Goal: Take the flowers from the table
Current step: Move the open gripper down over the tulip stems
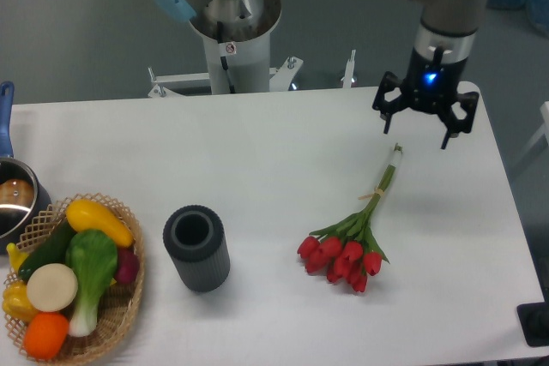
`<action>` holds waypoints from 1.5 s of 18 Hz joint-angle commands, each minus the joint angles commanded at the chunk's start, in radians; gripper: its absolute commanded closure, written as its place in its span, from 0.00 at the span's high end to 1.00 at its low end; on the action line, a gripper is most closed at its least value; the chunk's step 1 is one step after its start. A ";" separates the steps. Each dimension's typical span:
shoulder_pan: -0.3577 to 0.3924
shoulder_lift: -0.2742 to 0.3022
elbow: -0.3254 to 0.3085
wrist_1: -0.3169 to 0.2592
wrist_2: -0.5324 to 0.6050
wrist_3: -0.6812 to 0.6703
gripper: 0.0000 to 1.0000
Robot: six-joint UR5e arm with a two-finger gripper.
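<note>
The flowers (353,237), a bunch of red tulips with green leaves, lie on the white table (257,152) right of centre. Their long stems run up and to the right, tied by a pale band, ending near the far right part of the table. My gripper (416,132) hangs open above the stem tips, slightly behind them, with nothing between its fingers. It is apart from the flowers.
A dark grey ribbed cylinder (196,248) stands upright left of the flowers. A wicker basket of vegetables (69,276) sits at the near left corner, with a pot (13,199) behind it. The robot base (232,32) rises behind the table.
</note>
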 joint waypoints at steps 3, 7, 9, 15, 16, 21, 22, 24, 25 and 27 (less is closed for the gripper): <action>-0.002 -0.043 -0.003 0.011 0.002 -0.002 1.00; -0.005 -0.089 -0.009 0.086 -0.006 -0.006 1.00; -0.015 -0.133 -0.015 0.162 -0.006 -0.014 1.00; -0.021 -0.183 -0.014 0.235 -0.011 -0.040 1.00; -0.023 -0.195 -0.009 0.235 -0.017 -0.040 1.00; -0.037 -0.226 -0.011 0.241 -0.064 -0.038 1.00; -0.038 -0.233 -0.011 0.241 -0.074 -0.040 1.00; -0.038 -0.250 -0.014 0.245 -0.129 -0.035 1.00; -0.038 -0.253 -0.018 0.245 -0.133 -0.029 1.00; -0.038 -0.255 -0.022 0.247 -0.132 -0.008 1.00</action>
